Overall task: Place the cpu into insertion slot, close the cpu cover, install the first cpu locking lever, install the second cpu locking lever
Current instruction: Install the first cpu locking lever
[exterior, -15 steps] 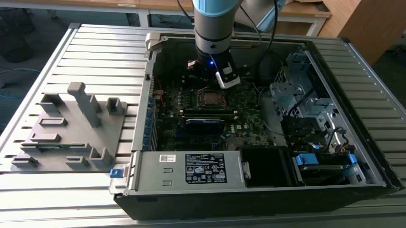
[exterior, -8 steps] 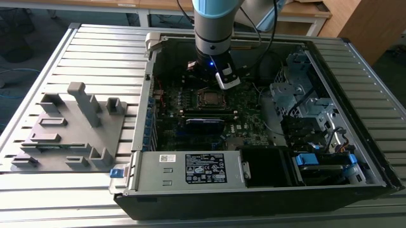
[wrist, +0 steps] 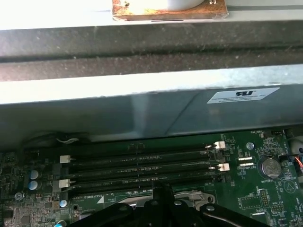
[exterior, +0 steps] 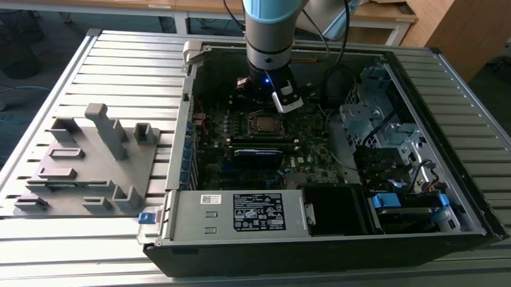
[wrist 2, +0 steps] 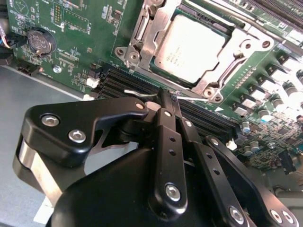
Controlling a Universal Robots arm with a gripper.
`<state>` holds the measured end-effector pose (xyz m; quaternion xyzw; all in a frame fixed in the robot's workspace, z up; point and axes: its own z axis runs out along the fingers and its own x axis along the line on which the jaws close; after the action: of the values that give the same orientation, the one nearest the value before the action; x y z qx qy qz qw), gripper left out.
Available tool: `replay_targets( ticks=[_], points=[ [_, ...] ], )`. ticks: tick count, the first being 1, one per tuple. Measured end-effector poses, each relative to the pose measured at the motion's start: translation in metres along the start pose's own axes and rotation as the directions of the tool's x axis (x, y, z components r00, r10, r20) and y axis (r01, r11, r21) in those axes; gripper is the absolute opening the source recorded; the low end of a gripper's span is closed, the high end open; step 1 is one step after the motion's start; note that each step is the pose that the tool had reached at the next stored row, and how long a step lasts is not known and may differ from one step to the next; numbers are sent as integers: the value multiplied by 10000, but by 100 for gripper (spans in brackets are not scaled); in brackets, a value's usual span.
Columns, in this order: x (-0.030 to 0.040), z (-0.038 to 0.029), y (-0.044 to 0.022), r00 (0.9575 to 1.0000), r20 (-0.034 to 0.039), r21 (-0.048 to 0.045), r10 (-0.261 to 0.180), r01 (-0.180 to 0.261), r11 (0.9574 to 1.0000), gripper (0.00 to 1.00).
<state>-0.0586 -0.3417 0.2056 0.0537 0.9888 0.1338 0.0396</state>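
Two fingers of gripper (wrist 2: 168, 97) pressing closed together, tips touching thin wire lever (wrist 2: 139, 92); pinching it or not, unclear. Beyond, chip (wrist 2: 189, 47) sitting in socket (wrist 2: 124, 53), cover (wrist 2: 156, 26) lying over it. Risk: springy lever slipping off tips, snapping back, scratching green board (wrist 2: 71, 33).

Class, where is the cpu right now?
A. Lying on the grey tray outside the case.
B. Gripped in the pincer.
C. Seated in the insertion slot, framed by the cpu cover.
C: the cpu lies flat in the insertion slot, its silver face showing through the cpu cover.
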Motion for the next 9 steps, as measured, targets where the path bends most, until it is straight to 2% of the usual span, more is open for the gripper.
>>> replay_targets(
  ticks=[5, 9],
  points=[
    [-1, 5, 0, 10000, 2, 2, 5, -5, 10000, 10],
    [1, 18, 5, 9999, 32, 16, 114, -114, 9999, 10]
  ],
)
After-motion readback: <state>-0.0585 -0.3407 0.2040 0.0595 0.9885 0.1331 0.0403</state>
